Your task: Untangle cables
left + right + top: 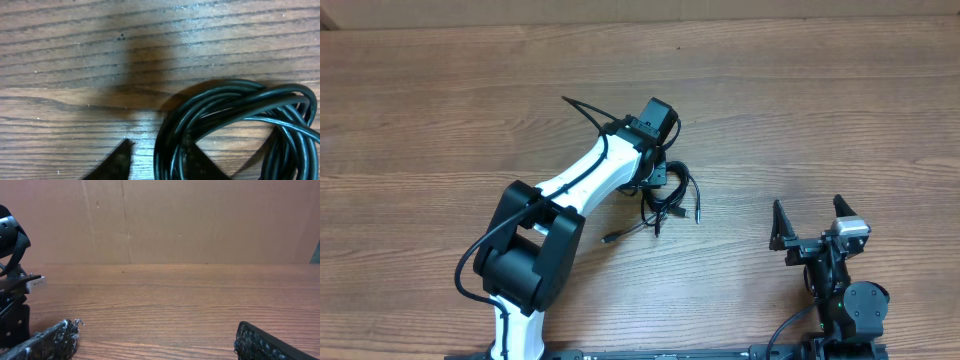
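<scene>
Cables (670, 196) sit in one tight knot mid-table (820, 100), with a loose end and plug (608, 238) trailing toward the robot side. Left gripper (660, 172) is down right at the bundle. In its wrist view the jaws are apart, and several coil strands (235, 115) run between the two fingers (120, 161), one of which is partly in front of the loops. So it's released, not gripping anything yet. Right gripper (807, 208) is parked well off to the right, spread wide with nothing between the pads (50, 341), only bare wood ahead.

Main risk as I read it: closing here pinches several strands at once, so a pull drags the whole knot instead of freeing one cord, or cinches it tighter. With the right arm this far away nothing anchors the bundle, so it will likely just slide across the wood. Thin glossy cord could also slip out of a shallow pinch, and the plugs may snag in the loops. I can't tell how many separate cables are in there. No containers in any view, and nothing sits in or on anything but the table.
</scene>
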`<state>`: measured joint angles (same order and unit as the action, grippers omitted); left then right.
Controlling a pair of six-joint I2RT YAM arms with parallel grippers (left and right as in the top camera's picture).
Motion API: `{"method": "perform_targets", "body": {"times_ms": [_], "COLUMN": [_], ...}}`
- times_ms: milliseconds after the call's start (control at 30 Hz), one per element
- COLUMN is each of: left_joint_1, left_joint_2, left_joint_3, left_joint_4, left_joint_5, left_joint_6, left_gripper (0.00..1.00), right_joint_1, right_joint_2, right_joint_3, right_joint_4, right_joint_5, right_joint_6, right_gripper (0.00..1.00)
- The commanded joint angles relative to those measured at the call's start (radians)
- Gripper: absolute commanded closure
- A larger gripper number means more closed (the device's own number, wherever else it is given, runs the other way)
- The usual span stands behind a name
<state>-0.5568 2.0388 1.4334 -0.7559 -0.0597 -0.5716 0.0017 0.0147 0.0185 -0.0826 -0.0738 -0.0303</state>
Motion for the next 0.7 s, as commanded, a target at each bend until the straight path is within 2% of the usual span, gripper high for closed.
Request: {"method": "perform_targets", "body": {"times_ms": [0,33,100,267,300,333,433,533,567,600,667], "left_joint_1": [-0.005,-0.005,-0.005,-0.005,-0.005,-0.005,-0.003,0.002,0.002,0.002,0.002], "left_joint_2": [0.021,0.021,0.022,0.046,0.052,0.064,0.076,0.077,0.077,0.076,0.077], "left_joint_3": [0.008,0.008,0.008,0.007,0.007,0.006,0.006,0.006,0.006,0.006,0.006], "left_joint_4": [-0.004,-0.005,-0.006,-0.006,-0.007,-0.006,-0.006,-0.006,-0.006,-0.006,0.002], "left_joint_5": [0.008,0.008,0.008,0.009,0.013,0.021,0.035,0.038,0.039,0.043,0.063], "left_joint_6": [-0.020,-0.020,-0.020,-0.036,-0.039,-0.039,-0.038,-0.033,-0.029,-0.021,0.023], "left_gripper": [0.53,0.47,0.48,0.73,0.81,0.83,0.77,0.54,0.53,0.65,0.96], "right_joint_1": [0.005,0.005,0.005,0.005,0.005,0.005,0.005,0.005,0.005,0.005,0.005], "right_joint_2": [-0.008,-0.008,-0.008,-0.008,-0.008,-0.008,-0.008,-0.008,-0.008,-0.008,-0.008], "right_joint_3": [-0.011,-0.011,-0.011,-0.011,-0.011,-0.011,-0.011,-0.011,-0.011,-0.011,-0.011], "right_joint_4": [0.005,0.005,0.005,0.005,0.005,0.005,0.005,0.005,0.005,0.005,0.005], "right_joint_5": [0.005,0.005,0.005,0.005,0.005,0.005,0.005,0.005,0.005,0.005,0.005], "right_joint_6": [-0.004,-0.004,-0.004,-0.004,-0.004,-0.004,-0.004,-0.004,-0.004,-0.004,-0.004], "right_gripper": [0.00,0.00,0.00,0.00,0.00,0.00,0.00,0.00,0.00,0.00,0.00]}}
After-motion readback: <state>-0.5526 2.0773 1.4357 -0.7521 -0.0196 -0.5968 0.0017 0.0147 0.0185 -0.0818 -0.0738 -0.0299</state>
